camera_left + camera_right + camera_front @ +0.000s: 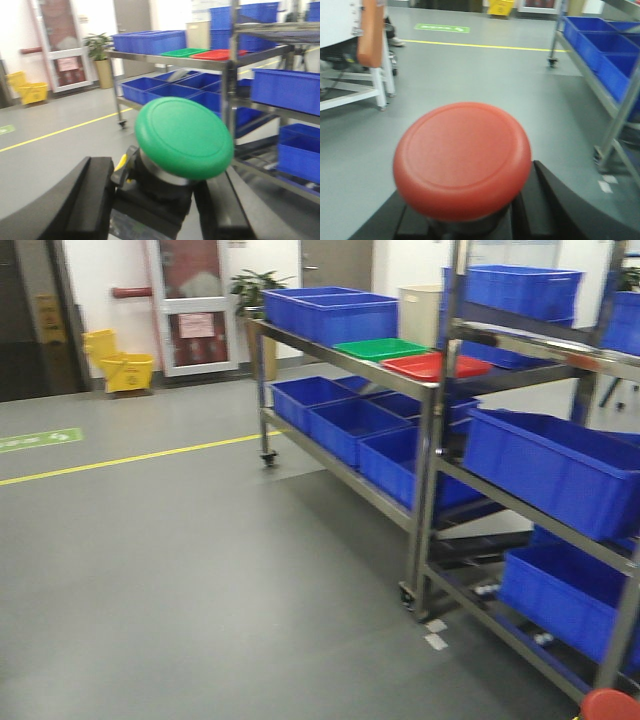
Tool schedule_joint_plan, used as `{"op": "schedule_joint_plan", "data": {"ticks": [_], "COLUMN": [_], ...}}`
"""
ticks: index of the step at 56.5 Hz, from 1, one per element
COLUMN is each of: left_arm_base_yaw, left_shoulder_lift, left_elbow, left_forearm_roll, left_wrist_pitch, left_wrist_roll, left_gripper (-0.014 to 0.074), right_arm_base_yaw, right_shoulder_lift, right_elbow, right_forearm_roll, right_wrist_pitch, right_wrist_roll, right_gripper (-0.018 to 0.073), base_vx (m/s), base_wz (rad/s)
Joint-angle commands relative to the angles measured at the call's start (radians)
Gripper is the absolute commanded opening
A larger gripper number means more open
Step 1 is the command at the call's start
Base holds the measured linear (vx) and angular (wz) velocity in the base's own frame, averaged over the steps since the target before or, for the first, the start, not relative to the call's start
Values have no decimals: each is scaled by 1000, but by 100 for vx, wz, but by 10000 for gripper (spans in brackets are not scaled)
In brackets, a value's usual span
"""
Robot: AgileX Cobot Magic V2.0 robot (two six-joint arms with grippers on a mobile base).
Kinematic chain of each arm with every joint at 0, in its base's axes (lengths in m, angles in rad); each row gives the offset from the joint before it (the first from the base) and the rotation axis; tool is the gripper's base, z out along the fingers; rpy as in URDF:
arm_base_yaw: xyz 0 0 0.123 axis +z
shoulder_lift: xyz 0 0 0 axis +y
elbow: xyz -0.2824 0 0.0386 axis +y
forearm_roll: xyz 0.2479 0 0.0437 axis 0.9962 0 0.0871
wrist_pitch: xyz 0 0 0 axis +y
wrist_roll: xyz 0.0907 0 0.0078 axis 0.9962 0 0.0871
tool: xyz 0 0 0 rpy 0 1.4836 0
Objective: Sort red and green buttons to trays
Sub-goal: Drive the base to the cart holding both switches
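In the left wrist view the green button [184,136] fills the middle, its dark base clamped between the black fingers [90,200] of my left gripper [155,205]. The right wrist view shows the red button [462,159] held the same way in my right gripper [470,225]. A sliver of that red cap [612,706] shows at the bottom right of the front view. The green tray [379,348] and the red tray [436,366] lie side by side on the top shelf of a steel rack [300,343], some way ahead. Both trays, the green [182,52] and the red [215,54], also appear in the left wrist view.
Deep blue crates [330,312] fill the rack's shelves, and a second steel rack [540,470] with more blue crates stands nearer on the right. A yellow mop bucket [120,365] sits by the far door. A white frame with an orange pad [370,50] stands on the left.
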Motion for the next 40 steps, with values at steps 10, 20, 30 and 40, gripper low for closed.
{"op": "schedule_joint_plan", "data": {"ticks": [10, 20, 30, 40], "left_arm_base_yaw": [-5, -5, -5, -5], "left_shoulder_lift": [2, 2, 2, 2], "left_elbow": [-34, -34, -34, -34], "left_forearm_roll": [-8, -8, -8, -8], "left_wrist_pitch": [-75, -75, -75, -75], "left_wrist_roll": [-8, -8, -8, -8], "left_gripper": [0, 0, 0, 0], "right_arm_base_yaw": [-4, -4, -4, -4], "right_shoulder_lift": [-6, -6, -4, -4], "right_elbow": [-30, -30, -30, -30], "right_forearm_roll": [-12, -12, -12, -12], "right_wrist_pitch": [16, 16, 15, 17], "right_wrist_roll": [-1, -1, -1, -1], "right_gripper": [-8, -8, -8, -8], "base_vx": [17, 24, 31, 40], "base_wz": [51, 51, 34, 16]}}
